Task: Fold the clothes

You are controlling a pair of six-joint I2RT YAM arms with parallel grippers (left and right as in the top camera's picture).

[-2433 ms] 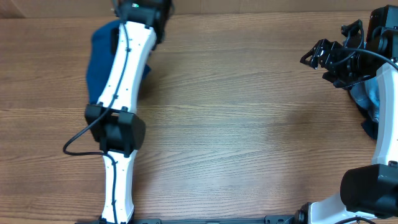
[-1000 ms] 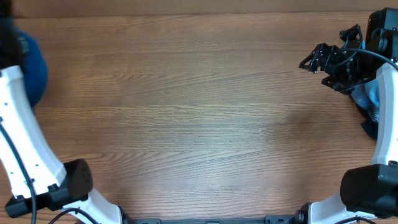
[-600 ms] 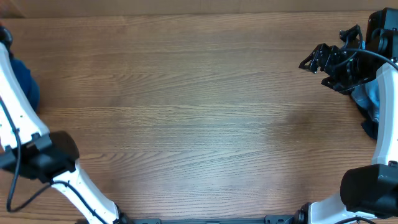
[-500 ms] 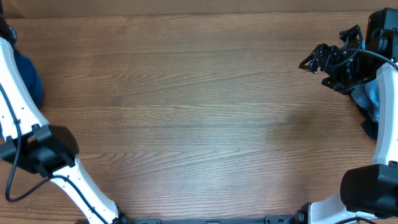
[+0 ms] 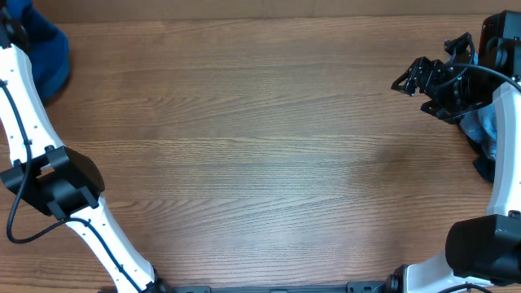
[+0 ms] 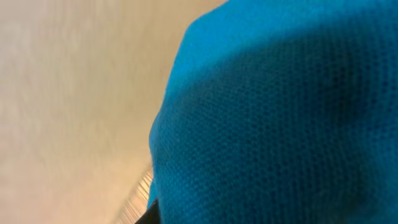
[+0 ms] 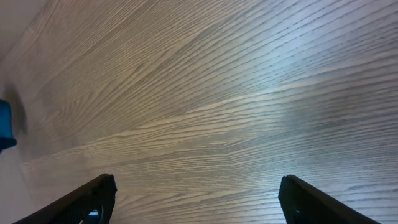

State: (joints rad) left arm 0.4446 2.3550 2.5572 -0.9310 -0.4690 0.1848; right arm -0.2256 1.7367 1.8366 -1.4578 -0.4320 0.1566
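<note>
The blue knit shirt is seen held in the air above the far left corner of the wooden table, where the left arm is stretched out to it. The left gripper itself is almost wholly hidden. Its wrist view is filled by the knit pressed close to the lens, so the jaws are taken to be closed to a narrow pinch on the fabric, presumably so that the shirt can be carried off to the left and let go. The right gripper is poised near the far right edge, jaws spread wide with nothing between them and only bare wood below, seemingly waiting while the left arm works. A second garment, pale blue, is partly covered by the right arm. No fold is yet made.
</note>
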